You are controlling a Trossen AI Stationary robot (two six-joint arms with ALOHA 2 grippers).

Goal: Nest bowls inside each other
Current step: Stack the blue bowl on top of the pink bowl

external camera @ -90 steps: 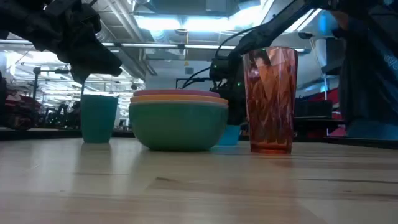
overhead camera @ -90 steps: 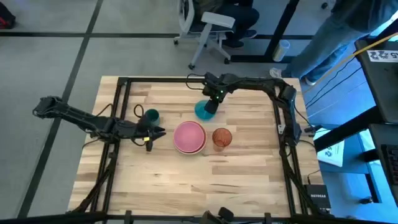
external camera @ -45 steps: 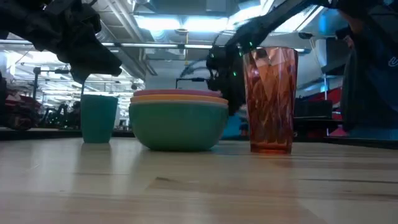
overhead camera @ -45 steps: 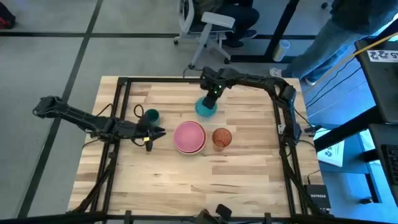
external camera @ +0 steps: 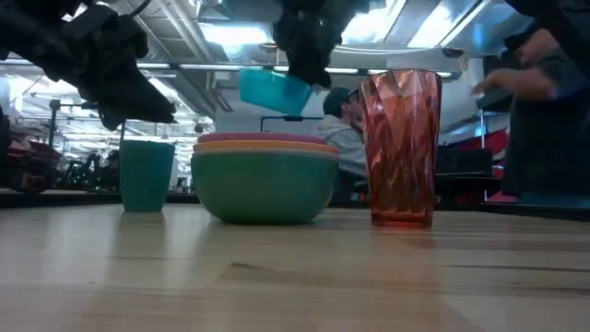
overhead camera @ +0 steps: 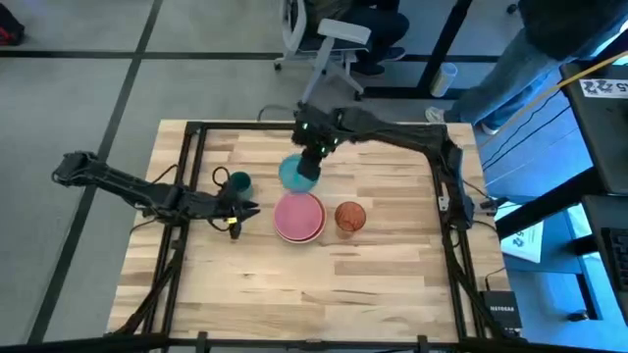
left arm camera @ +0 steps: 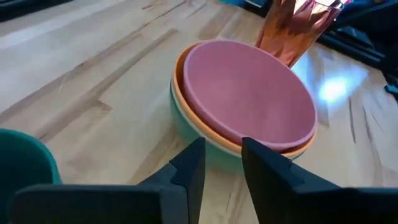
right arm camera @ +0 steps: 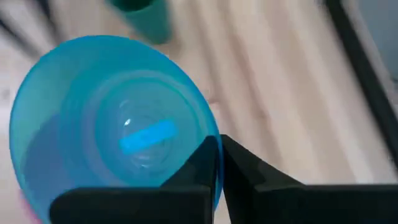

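A blue bowl (overhead camera: 295, 173) (external camera: 274, 89) hangs tilted in the air just beyond a stack of pink (overhead camera: 298, 214), orange and green bowls (external camera: 265, 184), held by my right gripper (overhead camera: 312, 152) (right arm camera: 219, 146). A reddish-brown cup (overhead camera: 350, 216) stands upright to the right of the stack, and a dark-teal cup (overhead camera: 238, 182) to its left. My left gripper (overhead camera: 245, 210) (left arm camera: 222, 149) hovers left of the stack, slightly open, pointing at it and holding nothing. My right gripper pinches the blue bowl's rim (right arm camera: 208, 127), one finger inside the bowl and one outside. The fingers come from above, pointing down. The bowl is lifted clear of the table and hangs tilted below the fingers (external camera: 309, 65).
A black metal frame (overhead camera: 186, 157) runs along the table's left, far and right sides. Bare wood lies toward the near edge (overhead camera: 294, 294). People (external camera: 535, 83) and an office chair (overhead camera: 334, 44) are beyond the far edge.
My right gripper has lifted the blue bowl off the table and carried it up and toward the table's left, closer to the stack of bowls. The bowl, earlier resting on the table behind the stack, now hangs tilted above the stack's height.
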